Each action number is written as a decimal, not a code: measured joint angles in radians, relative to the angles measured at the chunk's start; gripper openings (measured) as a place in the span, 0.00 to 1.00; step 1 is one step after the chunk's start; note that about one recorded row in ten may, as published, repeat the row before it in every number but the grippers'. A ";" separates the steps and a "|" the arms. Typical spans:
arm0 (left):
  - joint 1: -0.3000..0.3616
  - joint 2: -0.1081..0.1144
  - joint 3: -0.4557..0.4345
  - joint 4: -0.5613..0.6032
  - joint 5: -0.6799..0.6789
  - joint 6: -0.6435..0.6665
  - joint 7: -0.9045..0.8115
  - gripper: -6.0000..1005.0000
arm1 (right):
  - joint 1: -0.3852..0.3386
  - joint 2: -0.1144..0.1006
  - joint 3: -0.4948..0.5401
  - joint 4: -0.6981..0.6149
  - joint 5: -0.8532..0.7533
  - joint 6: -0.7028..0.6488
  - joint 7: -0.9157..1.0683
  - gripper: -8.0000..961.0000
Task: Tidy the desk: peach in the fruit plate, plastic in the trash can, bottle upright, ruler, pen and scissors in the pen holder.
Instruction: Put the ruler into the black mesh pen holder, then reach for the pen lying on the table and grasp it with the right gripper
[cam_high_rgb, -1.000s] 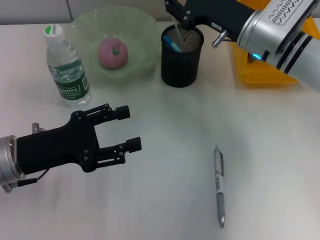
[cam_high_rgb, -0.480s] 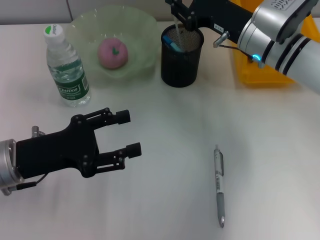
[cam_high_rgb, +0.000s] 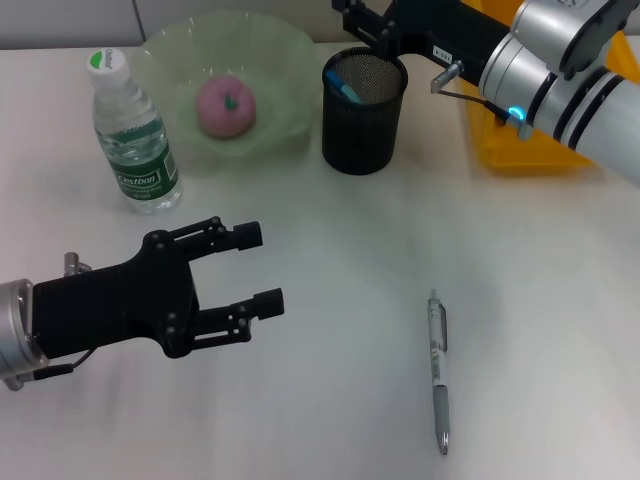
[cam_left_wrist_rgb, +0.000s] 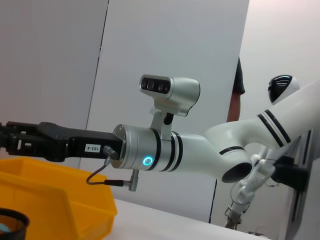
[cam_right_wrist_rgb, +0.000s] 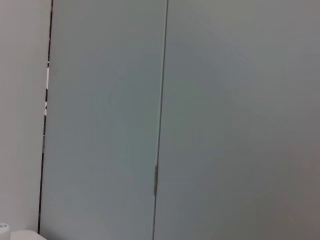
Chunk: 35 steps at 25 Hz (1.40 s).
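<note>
Jaws of the left gripper stand apart, empty, low over the worktop at 8 o'clock. Whether the right gripper at 12 o'clock, just above the pen holder, is closed cannot be told. The pen lies at 5 o'clock; the peach sits in the fruit plate, the bottle upright at 10 o'clock.

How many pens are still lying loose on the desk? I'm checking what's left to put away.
1. One pen lies flat on the desk, near its front edge toward the robot's right, apart from everything else. Others may be inside the pen holder; its contents are hard to make out.
</note>
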 joint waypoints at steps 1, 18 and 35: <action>-0.001 0.000 0.003 0.000 0.000 0.000 0.000 0.77 | 0.000 0.000 0.000 0.000 0.000 0.001 0.004 0.52; -0.003 0.003 0.009 0.004 0.000 0.000 0.010 0.77 | -0.118 -0.008 0.052 -0.103 -0.006 -0.265 0.239 0.76; -0.009 0.023 0.011 0.010 0.002 0.001 0.001 0.77 | -0.353 -0.076 -0.132 -0.742 -0.604 -0.711 1.045 0.76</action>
